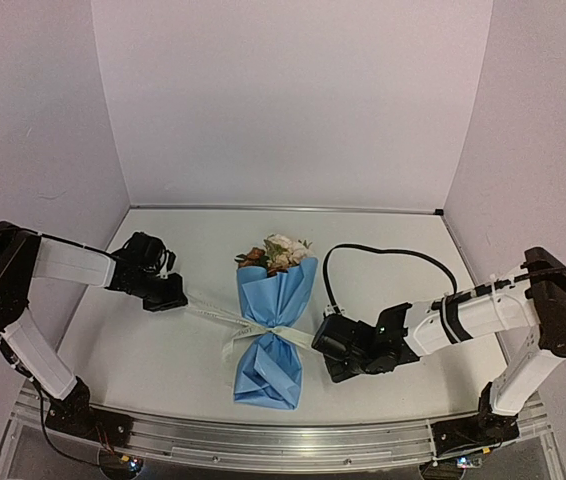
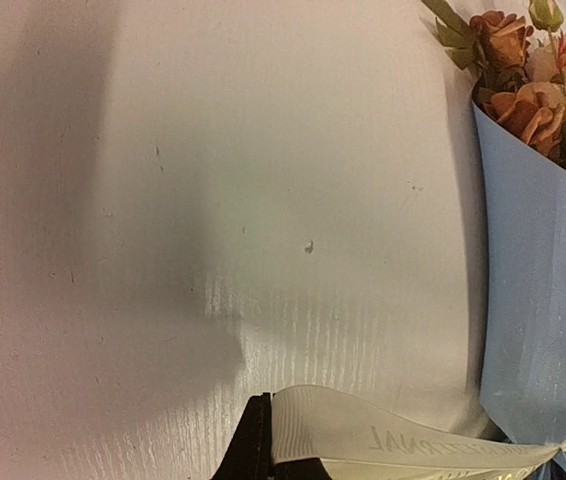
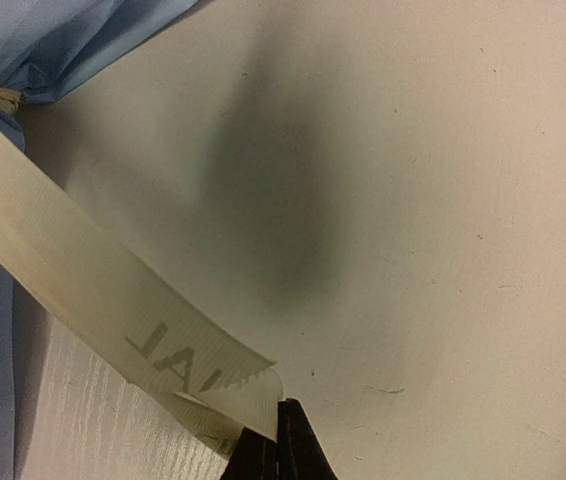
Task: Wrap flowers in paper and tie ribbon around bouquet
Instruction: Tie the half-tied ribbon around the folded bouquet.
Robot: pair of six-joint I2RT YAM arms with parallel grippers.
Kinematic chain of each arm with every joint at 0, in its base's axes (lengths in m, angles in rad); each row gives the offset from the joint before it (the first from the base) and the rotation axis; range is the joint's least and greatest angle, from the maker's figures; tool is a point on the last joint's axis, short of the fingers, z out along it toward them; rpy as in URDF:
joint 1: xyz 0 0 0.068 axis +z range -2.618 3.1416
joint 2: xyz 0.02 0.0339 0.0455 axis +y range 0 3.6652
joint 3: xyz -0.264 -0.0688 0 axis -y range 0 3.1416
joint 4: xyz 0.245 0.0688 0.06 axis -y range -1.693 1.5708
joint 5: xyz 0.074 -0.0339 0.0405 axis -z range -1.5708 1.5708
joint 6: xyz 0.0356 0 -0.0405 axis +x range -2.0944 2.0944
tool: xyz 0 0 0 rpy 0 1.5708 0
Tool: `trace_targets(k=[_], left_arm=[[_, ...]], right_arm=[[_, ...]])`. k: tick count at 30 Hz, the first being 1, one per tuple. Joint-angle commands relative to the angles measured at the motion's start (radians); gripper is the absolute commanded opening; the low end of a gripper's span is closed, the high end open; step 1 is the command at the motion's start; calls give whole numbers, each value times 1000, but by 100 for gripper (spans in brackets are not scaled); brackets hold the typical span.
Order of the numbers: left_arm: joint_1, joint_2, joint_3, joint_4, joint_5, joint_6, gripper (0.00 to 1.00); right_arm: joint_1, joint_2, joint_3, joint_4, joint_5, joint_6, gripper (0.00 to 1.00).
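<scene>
On the white worktop [image 1: 143, 350], centre, between the two arms: a cone-shaped light-blue paper bouquet [image 1: 273, 330] lying flat, wide end toward the far wall. Cream, peach and rust blooms [image 1: 278, 252] with green leaves show at that end. A narrow flat cream-white ribbon [image 1: 225, 318] cinches the pinched waist, one tail running out to each side, both drawn straight. Faint printed letters on it. On the left tail the left fingers [image 2: 254, 450] are together, clamped. On the right tail the right fingers [image 3: 298, 452] are together, pinching near its cut end.
</scene>
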Motion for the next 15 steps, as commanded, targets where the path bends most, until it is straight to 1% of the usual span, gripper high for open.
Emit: trace_targets(k=[1, 8, 12, 15], left_arm=[[45, -35, -14, -20, -111, 18, 0], [82, -31, -42, -12, -90, -6, 0], [81, -50, -43, 16, -45, 5, 0], [56, -69, -39, 44, 15, 23, 0]], right_arm=[[-17, 1, -44, -122, -6, 32, 0], [-63, -21, -111, -92, -41, 91, 0], [-63, -25, -103, -66, -82, 58, 0], [-61, -23, -71, -52, -119, 24, 0]])
